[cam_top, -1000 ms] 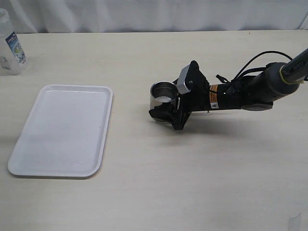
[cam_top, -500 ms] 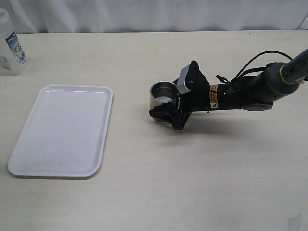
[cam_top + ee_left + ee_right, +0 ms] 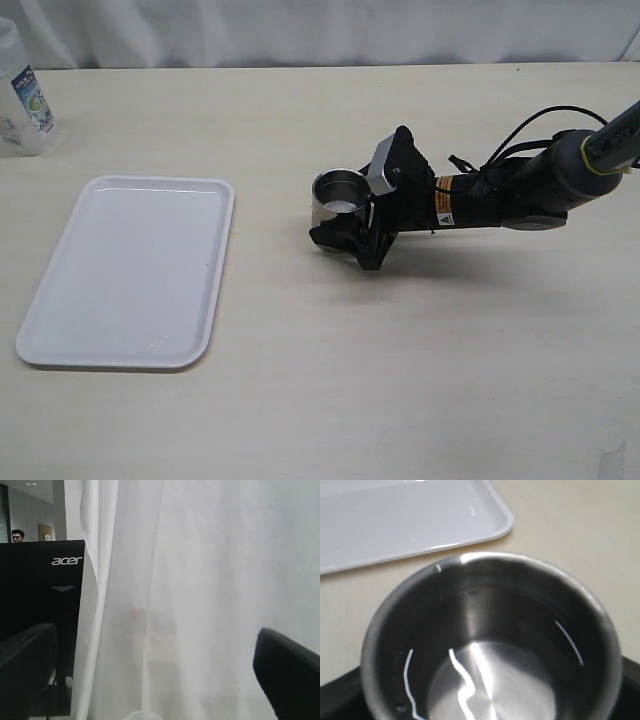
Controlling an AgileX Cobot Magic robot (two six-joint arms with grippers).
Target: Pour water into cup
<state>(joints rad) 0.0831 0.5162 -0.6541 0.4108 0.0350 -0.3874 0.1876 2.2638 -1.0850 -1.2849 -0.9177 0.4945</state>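
Your right hand grips the cup by its sides. Hold it level and move slowly, since water seems to lie inside. Your left hand gapes wide and is empty. The cup stands near the tabletop's middle, well apart from every edge. It is short, dull brushed steel with no handle, and shiny within.
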